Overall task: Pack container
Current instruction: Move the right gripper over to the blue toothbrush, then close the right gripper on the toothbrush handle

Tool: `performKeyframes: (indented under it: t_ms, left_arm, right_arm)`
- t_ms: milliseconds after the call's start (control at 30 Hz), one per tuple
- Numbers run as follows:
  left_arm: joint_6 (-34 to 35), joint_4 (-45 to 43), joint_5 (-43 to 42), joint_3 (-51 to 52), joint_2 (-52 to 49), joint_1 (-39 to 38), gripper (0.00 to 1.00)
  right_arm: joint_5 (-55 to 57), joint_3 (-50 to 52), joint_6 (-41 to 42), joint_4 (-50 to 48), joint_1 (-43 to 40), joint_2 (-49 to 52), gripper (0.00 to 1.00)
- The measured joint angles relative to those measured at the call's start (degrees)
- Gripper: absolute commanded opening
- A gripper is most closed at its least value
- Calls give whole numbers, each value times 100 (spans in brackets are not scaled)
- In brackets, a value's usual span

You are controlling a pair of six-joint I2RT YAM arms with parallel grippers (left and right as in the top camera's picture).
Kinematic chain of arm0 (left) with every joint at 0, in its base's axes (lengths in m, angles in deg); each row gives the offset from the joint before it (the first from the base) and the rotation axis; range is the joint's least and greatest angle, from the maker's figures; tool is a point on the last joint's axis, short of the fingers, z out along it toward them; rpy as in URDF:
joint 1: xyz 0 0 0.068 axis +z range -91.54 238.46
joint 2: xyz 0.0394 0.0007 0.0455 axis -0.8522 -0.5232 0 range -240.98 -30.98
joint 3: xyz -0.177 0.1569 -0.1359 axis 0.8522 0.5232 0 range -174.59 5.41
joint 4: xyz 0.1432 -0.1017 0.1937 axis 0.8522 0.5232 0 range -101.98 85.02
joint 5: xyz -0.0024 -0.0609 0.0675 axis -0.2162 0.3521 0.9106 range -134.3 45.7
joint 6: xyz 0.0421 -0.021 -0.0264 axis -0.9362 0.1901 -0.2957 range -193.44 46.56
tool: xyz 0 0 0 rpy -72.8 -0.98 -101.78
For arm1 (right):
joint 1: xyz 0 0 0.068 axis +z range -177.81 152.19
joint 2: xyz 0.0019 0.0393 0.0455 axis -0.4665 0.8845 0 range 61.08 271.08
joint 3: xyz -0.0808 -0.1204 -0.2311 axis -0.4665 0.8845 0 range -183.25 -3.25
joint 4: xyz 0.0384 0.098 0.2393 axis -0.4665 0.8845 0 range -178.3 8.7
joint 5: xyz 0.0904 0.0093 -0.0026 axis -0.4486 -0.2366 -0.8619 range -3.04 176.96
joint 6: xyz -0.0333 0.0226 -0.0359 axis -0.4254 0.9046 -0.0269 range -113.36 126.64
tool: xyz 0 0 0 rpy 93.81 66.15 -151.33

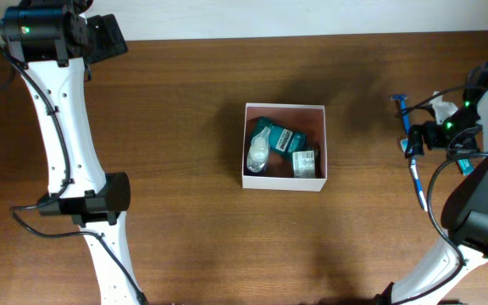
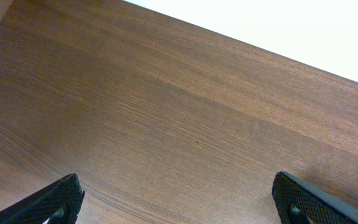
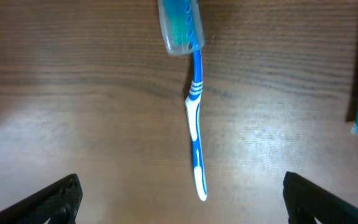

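Well apart: container [image 1: 283, 181], right tool [image 3: 185, 208]

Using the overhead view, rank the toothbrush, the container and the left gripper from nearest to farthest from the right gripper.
1. toothbrush, lying just beside the right gripper, far right of the view.
2. container, in the centre.
3. left gripper, at the far top-left corner.

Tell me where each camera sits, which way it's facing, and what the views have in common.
Overhead: fixed above, looking straight down at the table, container mid-frame; left arm and right arm show.
Left wrist: on its arm, angled down at bare wood; left tool open at the bottom edge.
Right wrist: on its arm, looking down at a blue toothbrush; right tool open.
Shared: both wrist views show the overhead's wood table.
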Motion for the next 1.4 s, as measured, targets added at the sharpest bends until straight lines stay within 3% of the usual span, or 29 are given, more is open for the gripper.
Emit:
performKeyframes:
  t_ms: [300,667,967,1133,1333,1400]
  left_arm:
    - [-2,2,0,0,0,0,99]
    - [0,2,2,0,0,0,100]
    - [0,2,0,0,0,0,99]
    - [0,0,0,0,0,0,99]
    - [0,2,0,0,0,0,100]
    - [-2,2,0,0,0,0,99]
  right_arm:
    - [173,1130,-275,-619,0,0,99]
    - [372,1825,-286,-1353,2,-13,100]
    - [498,1853,-297,-1438,4,-17,75]
    - [501,1860,-267,-1491,4,-17,54]
    - [590,1880,-116,-1593,4,-17,47]
    - [625,1882,-81,-1646,4,-17,38]
